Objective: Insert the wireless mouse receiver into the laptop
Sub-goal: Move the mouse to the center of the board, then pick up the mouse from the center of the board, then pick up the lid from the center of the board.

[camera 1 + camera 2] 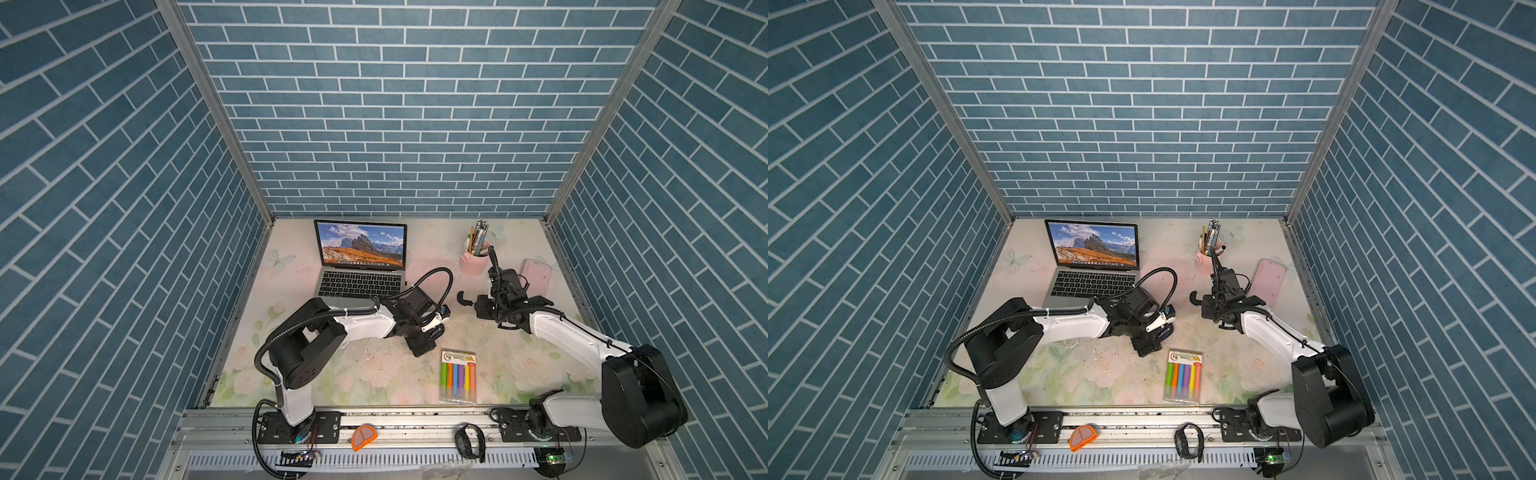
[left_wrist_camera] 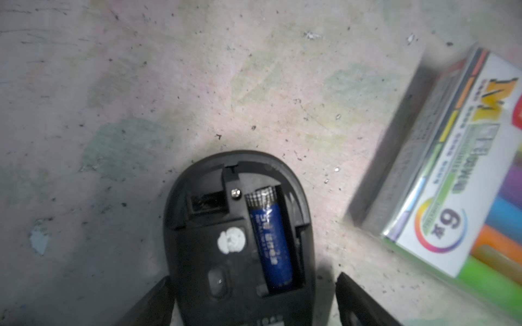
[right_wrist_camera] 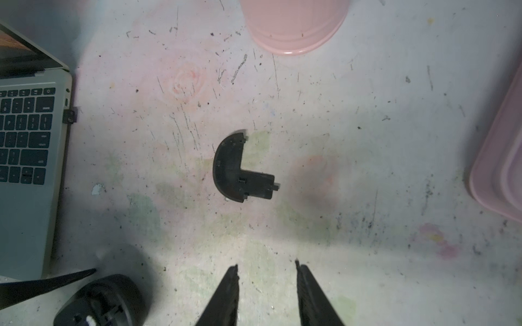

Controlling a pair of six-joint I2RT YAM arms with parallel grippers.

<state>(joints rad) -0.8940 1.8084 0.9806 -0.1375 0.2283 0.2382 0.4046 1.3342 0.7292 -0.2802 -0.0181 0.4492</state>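
The wireless mouse receiver (image 3: 70, 115) shows as a tiny dark stub sticking out of the right side edge of the silver laptop (image 3: 28, 197), beside its keyboard. The laptop (image 1: 361, 274) stands open at the back left. A black mouse (image 2: 240, 225) lies belly up, its blue battery exposed and its receiver slot empty. My left gripper (image 2: 253, 276) is open around the mouse, with a gap at one finger. The mouse's battery cover (image 3: 237, 172) lies loose on the table. My right gripper (image 3: 266, 264) is open and empty, a short way from the cover.
A pink cup (image 1: 473, 264) with pens stands behind the right gripper, and a flat pink slab (image 1: 536, 274) lies to the cup's right. A pack of coloured markers (image 1: 457, 376) lies near the front, close to the mouse. Blue brick walls enclose the table.
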